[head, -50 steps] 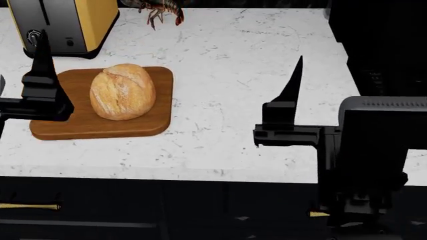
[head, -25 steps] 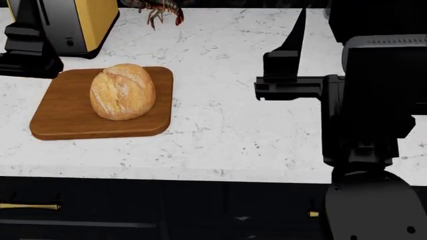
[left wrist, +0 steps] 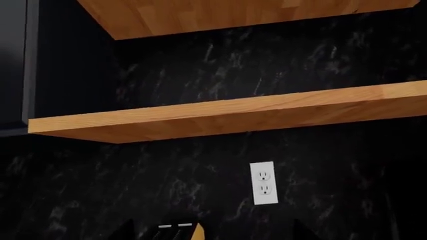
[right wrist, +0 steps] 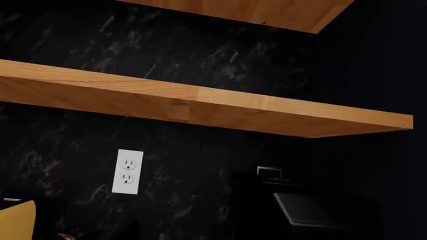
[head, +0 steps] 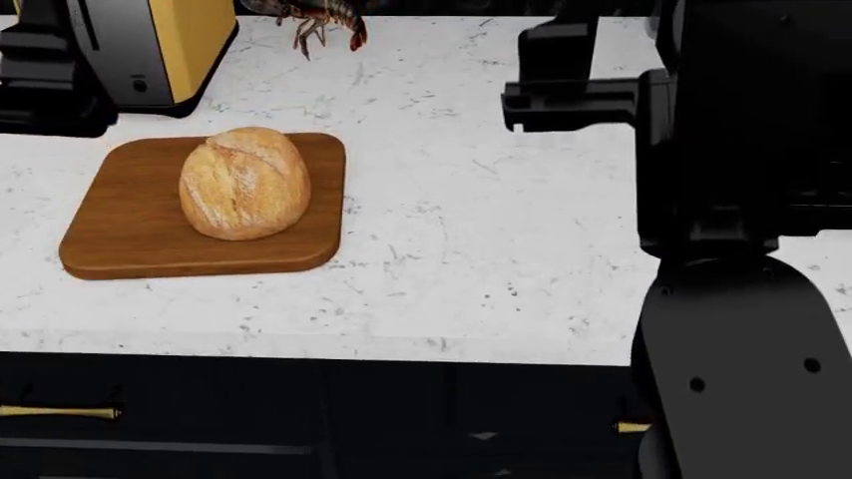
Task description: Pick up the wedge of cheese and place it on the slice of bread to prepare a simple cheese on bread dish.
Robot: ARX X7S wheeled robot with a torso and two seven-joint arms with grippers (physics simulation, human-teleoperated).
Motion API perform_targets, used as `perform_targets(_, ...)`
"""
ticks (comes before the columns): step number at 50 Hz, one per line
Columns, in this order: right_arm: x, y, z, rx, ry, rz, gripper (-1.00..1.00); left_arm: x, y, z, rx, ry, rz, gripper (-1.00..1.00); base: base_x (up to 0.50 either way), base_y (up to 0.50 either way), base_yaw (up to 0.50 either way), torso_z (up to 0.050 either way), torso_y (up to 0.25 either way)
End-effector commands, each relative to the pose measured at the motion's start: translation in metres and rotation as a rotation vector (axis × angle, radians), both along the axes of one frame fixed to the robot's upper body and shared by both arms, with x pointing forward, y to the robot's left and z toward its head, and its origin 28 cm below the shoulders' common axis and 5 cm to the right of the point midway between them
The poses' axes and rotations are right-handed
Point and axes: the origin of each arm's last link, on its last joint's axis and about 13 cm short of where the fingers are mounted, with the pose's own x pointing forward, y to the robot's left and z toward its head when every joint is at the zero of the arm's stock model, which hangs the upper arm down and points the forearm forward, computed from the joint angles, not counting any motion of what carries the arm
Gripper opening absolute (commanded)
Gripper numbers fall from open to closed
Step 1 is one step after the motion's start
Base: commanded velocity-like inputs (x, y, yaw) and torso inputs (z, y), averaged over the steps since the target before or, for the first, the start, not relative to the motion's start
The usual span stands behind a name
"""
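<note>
The slice of bread [head: 245, 182], a golden crusty oval loaf, rests on a brown cutting board [head: 120, 244] at the counter's left. The wedge of cheese is out of view in all frames. My left arm's wrist block [head: 47, 85] hangs high beyond the board's far left corner. The right arm's wrist block [head: 573, 85] hangs over the counter's far right. Both sets of fingers run off the head view's top. In the left wrist view my left gripper [left wrist: 212, 234] shows two dark tips wide apart, holding nothing. The right gripper [right wrist: 183, 235] is faint against the dark wall, its tips seemingly apart and empty.
A yellow toaster [head: 147, 40] and a red lobster [head: 319, 22] stand at the counter's back. Both wrist views face the black wall with wooden shelves [left wrist: 233, 112], an outlet [left wrist: 263, 182] and a black appliance [right wrist: 320, 212] at the right. Dark drawers run below the counter edge [head: 333, 344].
Both arms have risen and swung toward the wall. Their fingers, fully in the head view a second ago, now run off its top. The loaf and board have not moved.
</note>
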Motion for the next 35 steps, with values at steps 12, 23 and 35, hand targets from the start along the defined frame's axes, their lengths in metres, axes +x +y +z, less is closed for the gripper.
perform_targets(12,0.0001,-0.0010,0.0021,-0.009,-0.022,-0.006,1.00,-0.0003,0.0000,0.0029,-0.019,-0.014,-0.020,1.00,0.00,0.00,0.00,0.000,0.000)
perform_targets(23,-0.0001,-0.0029,0.0008,-0.022,-0.025,-0.004,1.00,0.0005,-0.0020,0.0004,-0.014,-0.012,-0.048,1.00,0.08,0.26,0.00,0.000,0.000)
perform_targets(35,-0.0007,-0.0034,-0.0039,-0.017,-0.017,0.000,1.00,-0.0007,-0.0037,-0.0004,-0.003,-0.017,-0.052,1.00,0.15,0.30,0.00,0.000,0.000)
